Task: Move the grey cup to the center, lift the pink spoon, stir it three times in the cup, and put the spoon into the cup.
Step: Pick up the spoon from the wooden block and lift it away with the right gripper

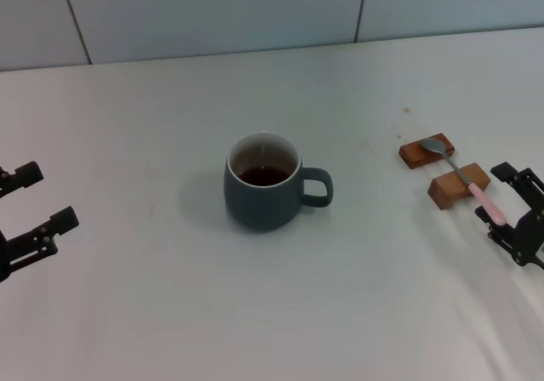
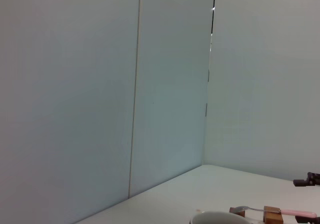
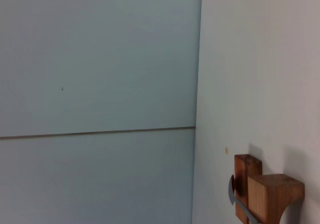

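The grey cup (image 1: pixel 264 183) stands upright near the middle of the desk (image 1: pixel 153 313), well apart from every edge, its handle turned toward the robot's right and dark liquid showing inside its white wall. Judging by that spot, the first step, bringing the cup to the center, looks done. In the left wrist view only a sliver of its rim (image 2: pixel 220 217) shows.

The pink spoon (image 1: pixel 463 178) is not yet lifted. It lies toward the right edge of the desk across two wooden blocks (image 1: pixel 447 171): the metal bowl rests on the farther block, the neck crosses the nearer one, and the pink handle juts out past it toward the front right. The left wrist view shows the same spoon (image 2: pixel 280 212) propped level on its blocks.

The right claw (image 1: pixel 514 213) sits just beside the handle's end, its fingers spread and pinching nothing; I cannot tell whether a finger touches the handle. It looks placed to take the spoon next. The left claw (image 1: pixel 30 211) rests by the left edge of the desk, well apart from the cup, fingers spread and empty, apparently idle.

Left to do, then: grasp and raise the spoon, carry it over the cup, stir three times, and leave it standing in the cup
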Action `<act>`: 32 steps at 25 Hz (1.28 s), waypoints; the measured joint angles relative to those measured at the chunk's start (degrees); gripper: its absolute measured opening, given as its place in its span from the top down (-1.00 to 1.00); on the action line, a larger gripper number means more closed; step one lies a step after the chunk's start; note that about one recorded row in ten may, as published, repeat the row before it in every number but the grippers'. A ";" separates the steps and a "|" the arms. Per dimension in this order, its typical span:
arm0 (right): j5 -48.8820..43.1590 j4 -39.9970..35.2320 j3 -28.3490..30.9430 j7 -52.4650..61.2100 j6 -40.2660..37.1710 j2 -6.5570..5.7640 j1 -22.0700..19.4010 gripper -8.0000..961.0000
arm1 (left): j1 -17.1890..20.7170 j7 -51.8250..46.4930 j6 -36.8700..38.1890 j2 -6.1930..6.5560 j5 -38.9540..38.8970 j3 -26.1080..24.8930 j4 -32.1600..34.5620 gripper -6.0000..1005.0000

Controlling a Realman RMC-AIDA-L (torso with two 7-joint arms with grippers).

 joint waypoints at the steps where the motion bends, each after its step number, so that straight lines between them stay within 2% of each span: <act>1: 0.00 0.00 0.00 0.01 0.01 0.00 0.01 -0.70 | 0.00 0.00 0.00 0.00 0.00 0.00 0.00 -0.62; 9: -0.07 0.00 0.00 1.81 1.03 -0.08 0.00 -0.70 | -0.62 0.00 0.00 0.08 0.00 -0.04 0.00 -0.62; 23: -0.40 -0.01 0.00 2.08 1.95 -0.08 0.00 0.14 | -0.91 -0.22 0.23 -0.12 -0.19 -0.22 0.97 -0.62; 25: -0.40 0.00 0.00 1.67 1.95 -0.05 0.00 0.31 | -0.91 -0.22 0.33 -0.12 -0.19 -0.24 0.97 -0.62; 28: -0.35 0.00 0.20 -0.70 1.95 0.11 0.00 0.57 | -0.92 -0.18 1.00 -0.16 -0.19 -0.83 0.97 -0.62; 32: 0.16 0.01 1.69 -7.77 1.35 0.22 0.00 0.71 | -0.92 -0.13 1.53 -0.22 -0.19 -1.53 0.97 -0.62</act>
